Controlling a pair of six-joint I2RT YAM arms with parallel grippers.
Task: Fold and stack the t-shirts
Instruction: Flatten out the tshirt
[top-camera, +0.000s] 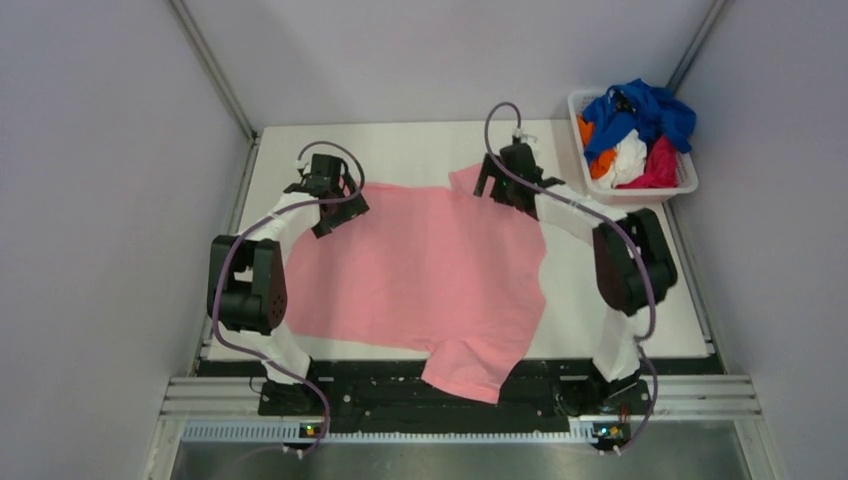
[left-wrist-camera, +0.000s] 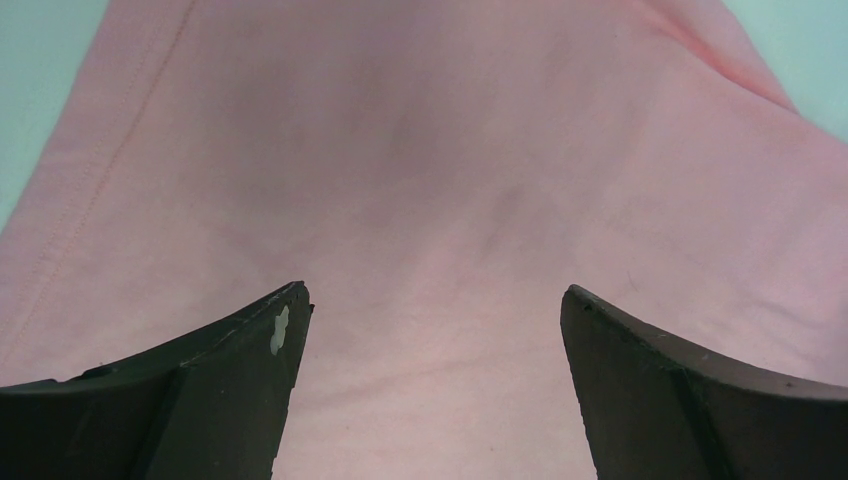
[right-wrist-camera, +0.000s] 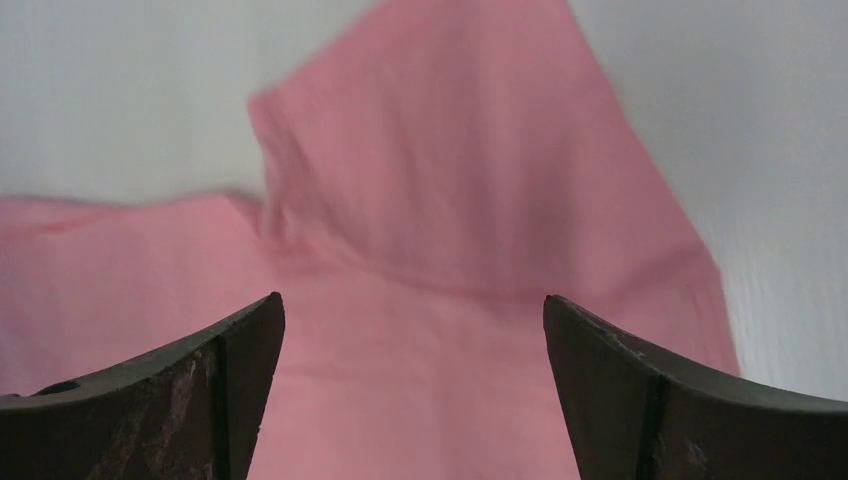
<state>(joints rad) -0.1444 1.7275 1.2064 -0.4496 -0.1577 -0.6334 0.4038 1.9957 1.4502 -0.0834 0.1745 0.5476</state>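
Note:
A light salmon-pink t-shirt (top-camera: 430, 270) lies spread flat on the white table, one sleeve hanging over the near edge. My left gripper (top-camera: 322, 200) is open over its far left corner; the left wrist view shows pink cloth (left-wrist-camera: 430, 200) between the spread jaws with nothing gripped. My right gripper (top-camera: 500, 188) is open over the far right sleeve; the right wrist view shows that sleeve (right-wrist-camera: 450, 150) just ahead of the jaws. Blue (top-camera: 645, 108), orange (top-camera: 598, 158), white (top-camera: 626, 156) and magenta (top-camera: 660, 165) shirts lie heaped in the basket.
A white lattice basket (top-camera: 684, 186) stands at the table's far right corner. Grey walls enclose the table on three sides. The arm bases and a metal rail (top-camera: 460, 395) run along the near edge.

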